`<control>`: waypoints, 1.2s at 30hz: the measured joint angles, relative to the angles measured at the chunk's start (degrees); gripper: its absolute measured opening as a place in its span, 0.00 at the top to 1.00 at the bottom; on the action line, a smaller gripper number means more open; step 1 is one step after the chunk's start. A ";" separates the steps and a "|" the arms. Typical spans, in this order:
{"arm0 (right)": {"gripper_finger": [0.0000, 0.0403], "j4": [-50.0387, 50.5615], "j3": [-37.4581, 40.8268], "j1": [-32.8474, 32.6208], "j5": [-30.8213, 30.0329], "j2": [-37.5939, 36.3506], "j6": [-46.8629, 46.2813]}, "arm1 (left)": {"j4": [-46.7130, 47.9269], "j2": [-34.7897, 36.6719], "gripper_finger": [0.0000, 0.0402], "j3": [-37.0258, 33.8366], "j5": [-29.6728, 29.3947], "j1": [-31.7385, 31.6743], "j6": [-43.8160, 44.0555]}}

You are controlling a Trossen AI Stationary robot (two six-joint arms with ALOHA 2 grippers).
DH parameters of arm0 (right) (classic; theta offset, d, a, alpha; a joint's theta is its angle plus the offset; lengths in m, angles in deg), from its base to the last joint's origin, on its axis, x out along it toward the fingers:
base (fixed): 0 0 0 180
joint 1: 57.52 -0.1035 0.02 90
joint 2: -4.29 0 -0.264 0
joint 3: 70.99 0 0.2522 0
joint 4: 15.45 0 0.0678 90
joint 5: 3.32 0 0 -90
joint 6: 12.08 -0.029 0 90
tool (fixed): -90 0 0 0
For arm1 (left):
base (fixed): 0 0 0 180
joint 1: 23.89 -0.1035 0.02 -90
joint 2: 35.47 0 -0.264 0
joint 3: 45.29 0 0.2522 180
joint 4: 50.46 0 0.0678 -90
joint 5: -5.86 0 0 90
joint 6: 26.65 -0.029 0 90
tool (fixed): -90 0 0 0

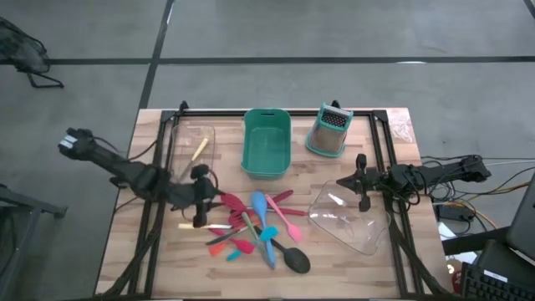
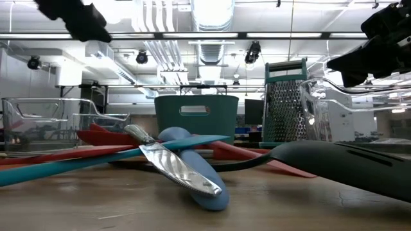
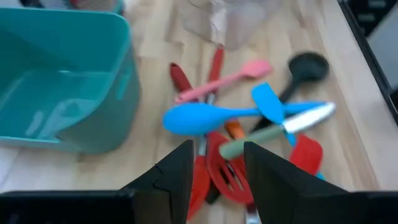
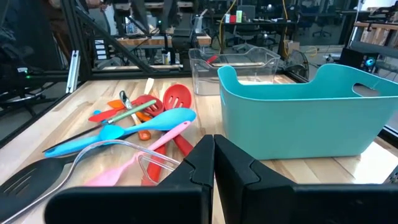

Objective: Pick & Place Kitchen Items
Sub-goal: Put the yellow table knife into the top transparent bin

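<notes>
Kitchen items point(image 1: 259, 226) lie in a heap on the counter point(image 1: 167, 267), just in front of the open, empty left pincer point(image 3: 216, 163). Nearly all wait unsorted. Beside the teal bin point(image 1: 267, 142), the right pincer point(image 4: 213, 146) is closed on nothing.

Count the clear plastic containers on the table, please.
2. One clear container stands at the table's left, beside the teal bin; the other clear container lies tilted at the right, under the right hand.
</notes>
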 joint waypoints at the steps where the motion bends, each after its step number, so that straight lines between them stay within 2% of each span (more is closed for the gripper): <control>1: 0.98 0.00 -0.02 0.02 0.00 -0.02 0.00 | -0.07 -0.59 0.63 -0.05 -0.01 1.09 0.42; 6: 0.98 0.00 -0.02 0.01 -0.01 0.00 0.00 | -1.00 -5.05 0.63 -0.07 1.31 6.34 0.29; 11: 0.98 0.00 -0.01 0.01 0.00 0.00 0.00 | -3.56 -10.42 0.63 -0.07 1.19 7.58 8.09; 17: 0.98 0.00 -0.01 0.00 0.00 -0.01 0.06 | -2.82 -16.47 0.63 -0.09 2.37 9.24 10.40; 21: 0.98 0.00 -0.02 0.02 0.00 0.00 0.00 | 3.35 -18.32 0.63 -0.09 2.60 11.42 11.08; 29: 0.98 0.00 -0.02 0.00 0.00 -0.01 0.09 | 16.65 -18.36 0.63 -0.09 3.53 16.46 22.07; 36: 0.98 0.00 -0.02 0.02 0.00 0.00 0.04 | 18.88 -18.43 0.63 -2.02 6.30 19.45 27.23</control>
